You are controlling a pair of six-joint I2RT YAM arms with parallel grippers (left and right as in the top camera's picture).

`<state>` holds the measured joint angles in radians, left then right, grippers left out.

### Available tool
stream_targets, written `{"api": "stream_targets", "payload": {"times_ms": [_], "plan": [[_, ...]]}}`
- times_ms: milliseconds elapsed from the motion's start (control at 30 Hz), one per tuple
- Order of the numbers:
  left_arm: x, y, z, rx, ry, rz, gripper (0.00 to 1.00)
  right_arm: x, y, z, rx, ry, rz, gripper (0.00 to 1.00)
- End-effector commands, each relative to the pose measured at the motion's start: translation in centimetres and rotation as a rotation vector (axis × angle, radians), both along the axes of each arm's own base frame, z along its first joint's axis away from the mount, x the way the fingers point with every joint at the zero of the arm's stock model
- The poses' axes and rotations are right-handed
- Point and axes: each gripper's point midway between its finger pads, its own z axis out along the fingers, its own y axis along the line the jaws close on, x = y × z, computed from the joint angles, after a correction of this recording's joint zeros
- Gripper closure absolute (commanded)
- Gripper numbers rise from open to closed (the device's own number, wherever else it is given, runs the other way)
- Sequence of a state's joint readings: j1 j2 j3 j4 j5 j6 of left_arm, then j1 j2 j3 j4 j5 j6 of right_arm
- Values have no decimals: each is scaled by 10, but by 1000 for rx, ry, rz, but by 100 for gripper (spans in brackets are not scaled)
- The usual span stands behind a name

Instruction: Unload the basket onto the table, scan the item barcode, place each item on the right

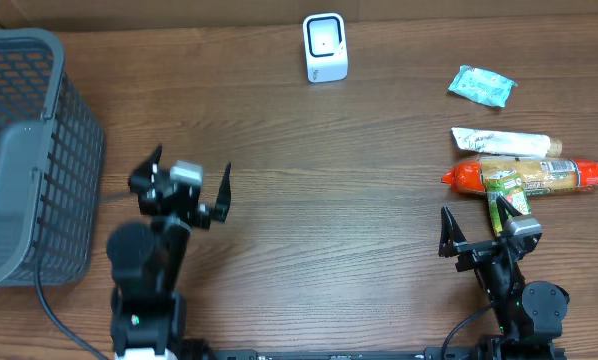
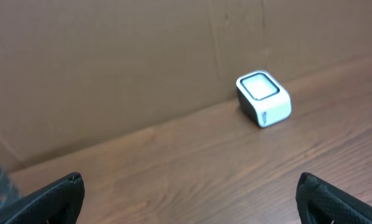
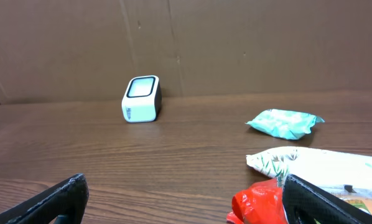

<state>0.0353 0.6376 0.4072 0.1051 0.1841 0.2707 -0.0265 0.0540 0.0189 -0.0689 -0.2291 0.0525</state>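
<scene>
Left tool (image 1: pixel 192 162), right tool (image 1: pixel 471 210) released, empty; rounded white scanner (image 1: pixel 325 47); grained wood table (image 1: pixel 329 210)

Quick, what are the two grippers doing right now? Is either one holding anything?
Left gripper: open, holding nothing.
Right gripper: open, holding nothing.

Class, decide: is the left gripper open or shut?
Open. The left gripper holds its jaws wide apart, with only bare table between them.
</scene>
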Motion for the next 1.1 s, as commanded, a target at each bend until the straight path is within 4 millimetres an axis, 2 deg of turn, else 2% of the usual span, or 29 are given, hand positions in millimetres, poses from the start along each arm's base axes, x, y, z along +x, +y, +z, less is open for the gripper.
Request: {"api": "stream_targets", "payload": {"times_ms": [0,133,333,533,767,1067], "plan": [[-19,3,-27,37,-21,2,1,0,0,-1,4,-7,-2,0],[-33,5,-55,38,-27,11,0,0,0,-1,4,-7,-2,0],[-45,3,-103,35,26,6,1,0,0,-1,4,-7,-2,0],[-53,4,-117,30,83,9,0,0,0,-1,4,-7,-2,0],[-58,4,-78,43,-90,14,1,0,0,-1,4,-7,-2,0],[-57,2,-81,41,-75,7,1,0,0,-1,3,-7,-2,0]]}}
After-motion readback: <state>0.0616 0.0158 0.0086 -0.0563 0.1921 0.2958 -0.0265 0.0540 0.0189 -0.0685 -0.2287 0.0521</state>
